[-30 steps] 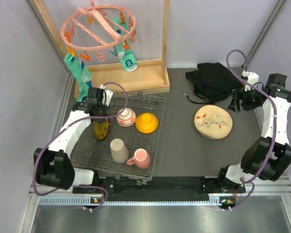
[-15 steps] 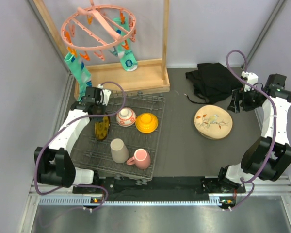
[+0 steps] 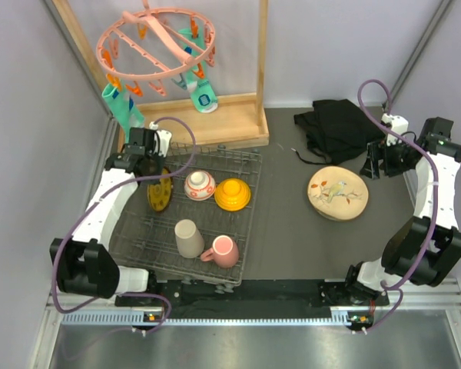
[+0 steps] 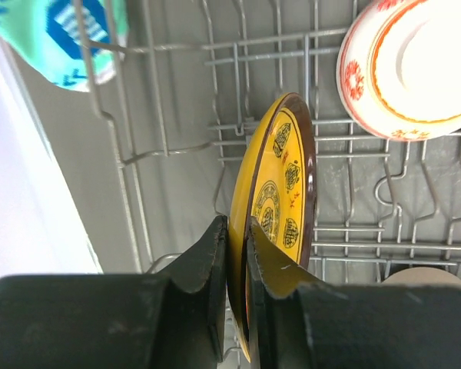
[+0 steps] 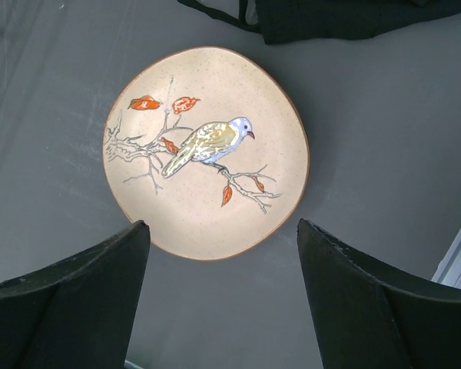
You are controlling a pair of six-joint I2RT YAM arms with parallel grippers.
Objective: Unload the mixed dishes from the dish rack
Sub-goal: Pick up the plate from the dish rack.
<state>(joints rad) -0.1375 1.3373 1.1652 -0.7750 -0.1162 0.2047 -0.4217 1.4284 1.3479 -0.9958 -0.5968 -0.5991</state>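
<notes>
Now on the unloading step for the small yellow patterned plate (image 4: 280,192). The left fingers (image 4: 203,296) are clenched on its rim, one on each face. The plate stands on edge in the far-left part of the dish rack (image 3: 215,221), just beside the red-white bowl (image 3: 200,184). Cannot tell if its lower edge rests on the wires.

The right fingers (image 5: 73,304) are spread wide, grasping nothing, and hover over the cream bird-painted plate (image 5: 207,154). That plate lies flat on the counter (image 3: 284,238), well apart from the rack.

Also in the rack: orange bowl (image 3: 232,194), beige cup (image 3: 189,238), pink mug (image 3: 224,250). So the task looks roughly a third done.

Next move, likely: raise the plate straight up clear of the wires and low side, avoid the bowl, carry it to the counter and lay it flat. The rim pinch is thin, so the plate could swing or slip.
</notes>
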